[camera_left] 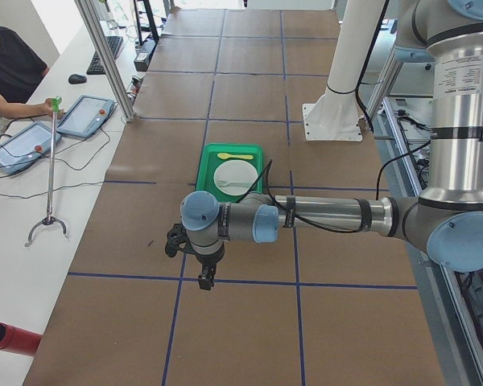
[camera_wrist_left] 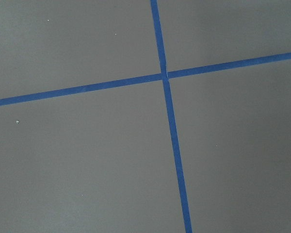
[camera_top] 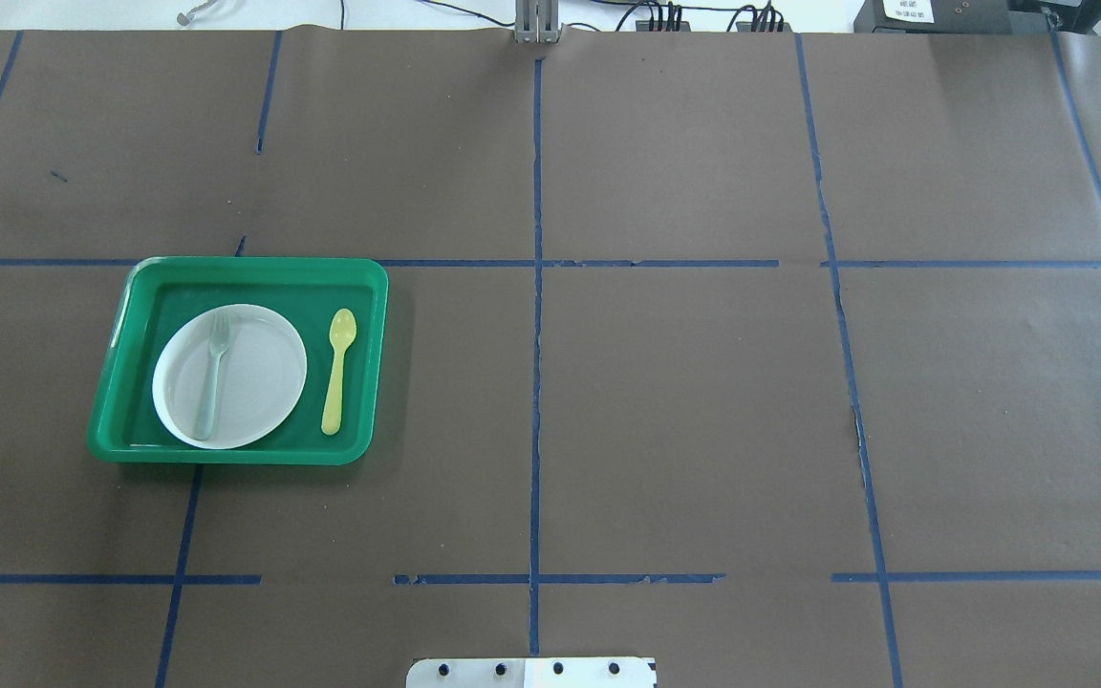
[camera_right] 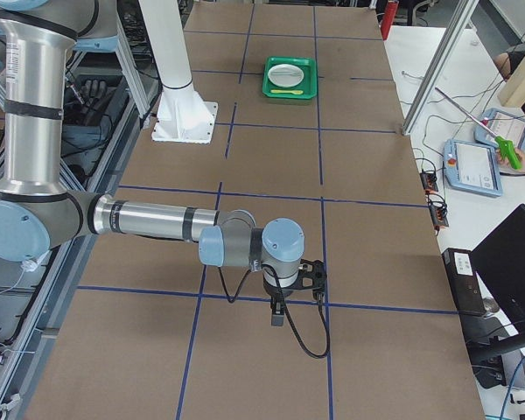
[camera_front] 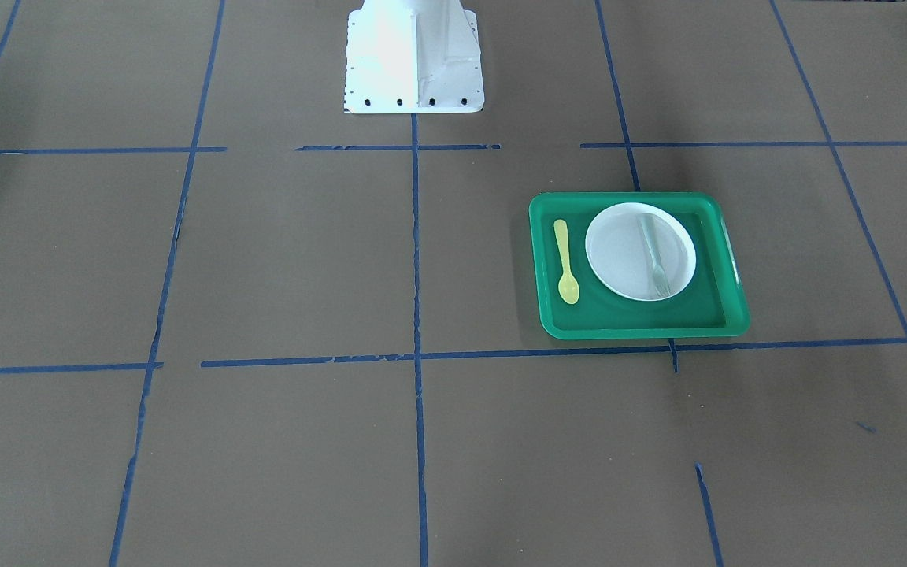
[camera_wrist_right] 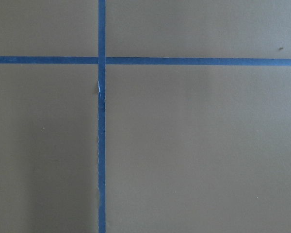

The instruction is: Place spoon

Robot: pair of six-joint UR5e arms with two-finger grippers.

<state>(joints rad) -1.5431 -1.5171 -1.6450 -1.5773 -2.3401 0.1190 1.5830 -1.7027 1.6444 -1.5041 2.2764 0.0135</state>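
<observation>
The yellow spoon (camera_front: 565, 264) lies flat on the floor of a green tray (camera_front: 634, 331), beside a white plate (camera_front: 619, 253) that holds a pale grey-green fork (camera_front: 653, 256). In the overhead view the spoon (camera_top: 337, 371) is right of the plate (camera_top: 259, 377), with its bowl toward the far side. My left gripper (camera_left: 205, 275) shows only in the exterior left view, hanging above bare table well short of the tray (camera_left: 210, 171). My right gripper (camera_right: 278, 311) shows only in the exterior right view, far from the tray (camera_right: 268, 77). I cannot tell whether either is open or shut. Both wrist views show only brown table.
Brown paper with blue tape lines (camera_top: 536, 382) covers the table. The robot's white base (camera_front: 414, 59) stands at the table's middle edge. Operators sit with tablets (camera_left: 88, 114) at a side bench. A red cylinder (camera_left: 12, 338) lies near the left end.
</observation>
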